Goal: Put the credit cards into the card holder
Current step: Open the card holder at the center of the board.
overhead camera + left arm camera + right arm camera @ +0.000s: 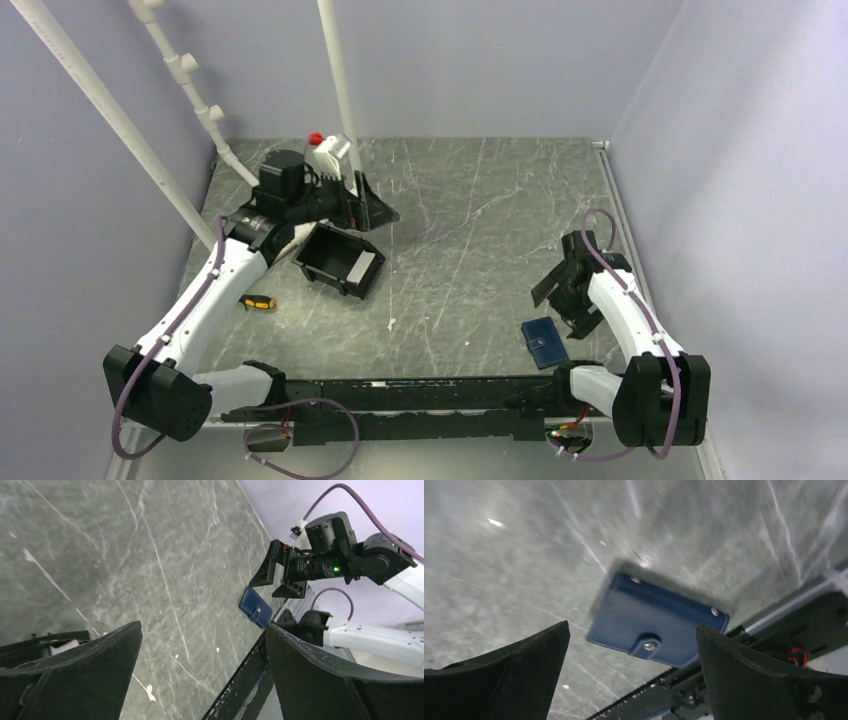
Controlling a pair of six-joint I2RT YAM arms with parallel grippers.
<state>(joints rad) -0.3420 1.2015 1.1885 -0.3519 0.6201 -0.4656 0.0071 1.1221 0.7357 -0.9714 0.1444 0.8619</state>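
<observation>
The card holder (pixel 544 342) is a shut navy-blue wallet with a snap tab, lying flat near the table's front right. In the right wrist view the card holder (pixel 656 617) lies just beyond my open right gripper (pixel 632 626), whose fingers are apart from it. From above, that right gripper (pixel 562 300) hovers just behind the wallet. My left gripper (pixel 375 205) stands open at the back left, beside a black bin (pixel 340 262), with nothing between its fingers (pixel 75 675). The card holder (pixel 255 608) also shows far off in the left wrist view. The credit cards are out of view.
The black bin has a grey-white patch on one wall. A small orange-and-black object (pixel 258 302) lies left of the bin. White pipes (pixel 190 80) stand at the back left, and a white piece with a red cap is on my left gripper. A black rail (pixel 420 390) runs along the near edge.
</observation>
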